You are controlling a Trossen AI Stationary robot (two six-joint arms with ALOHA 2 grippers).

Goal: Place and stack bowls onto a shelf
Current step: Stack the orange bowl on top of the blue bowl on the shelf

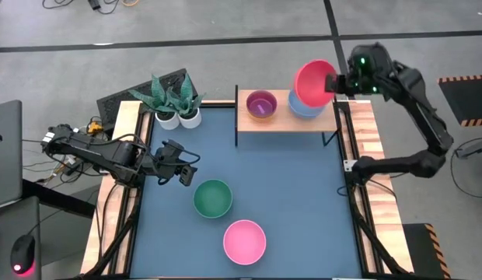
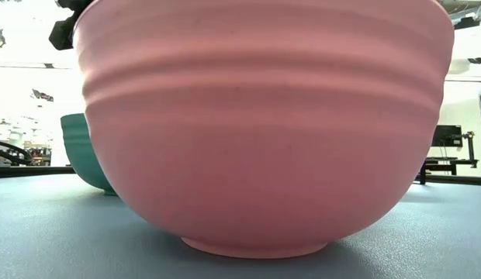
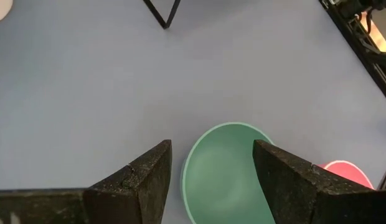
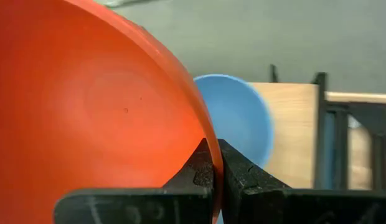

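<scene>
Right gripper [image 1: 334, 83] pinched shut on the red-pink bowl [image 1: 313, 81] rim, tilted over the light blue bowl [image 1: 305, 106] on the shelf [image 1: 281, 118] at 1 o'clock, likely for nesting; left gripper [image 1: 181, 172] open, idle near green bowl [image 1: 213, 198].

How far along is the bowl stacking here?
Done: purple bowl and light blue bowl sit on the shelf. In hand: right end effector grips the red-pink bowl above the blue one. Left: green bowl and pink bowl on the table.
</scene>
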